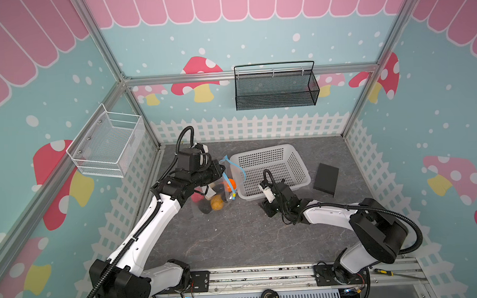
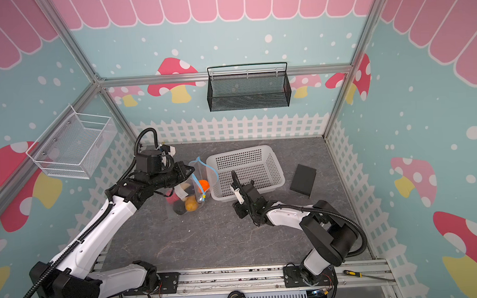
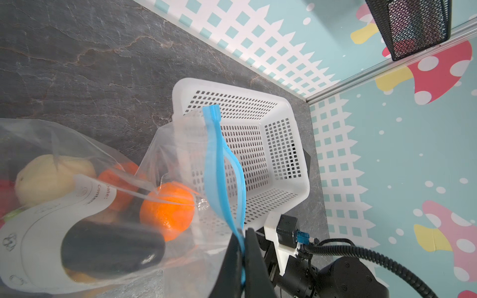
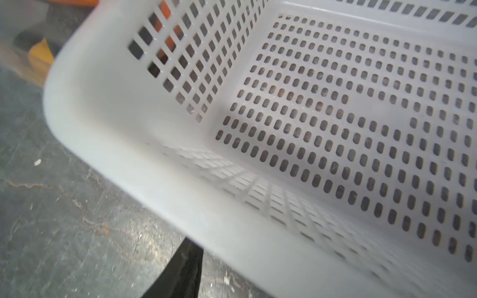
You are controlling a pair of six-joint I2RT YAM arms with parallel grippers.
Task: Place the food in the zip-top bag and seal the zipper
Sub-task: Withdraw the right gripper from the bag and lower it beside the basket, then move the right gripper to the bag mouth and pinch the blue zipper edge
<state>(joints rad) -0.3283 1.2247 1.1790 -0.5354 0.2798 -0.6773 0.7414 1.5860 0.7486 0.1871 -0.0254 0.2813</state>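
Note:
The clear zip-top bag (image 1: 206, 203) (image 2: 179, 202) stands on the table left of centre, its mouth held up. My left gripper (image 1: 221, 167) (image 2: 190, 168) (image 3: 242, 232) is shut on the blue zipper (image 3: 214, 154), whose two strips gape apart above the jaws. A yellow tab (image 1: 234, 196) hangs at the zipper's lower end. The food lies inside the bag: an orange piece (image 3: 167, 209), a dark long piece (image 3: 111, 247), a cream piece (image 3: 49, 178) and a yellow-orange one (image 1: 217, 203). My right gripper (image 1: 265, 206) (image 2: 238, 210) hovers low at the white basket's front wall; only one finger (image 4: 180, 268) shows.
The white perforated basket (image 1: 259, 151) (image 2: 237, 152) (image 4: 103, 103) stands right of the bag, nothing inside. A flat black box (image 1: 326, 179) lies further right. A black mesh basket (image 1: 276, 87) and a white wire basket (image 1: 107, 144) hang on the walls.

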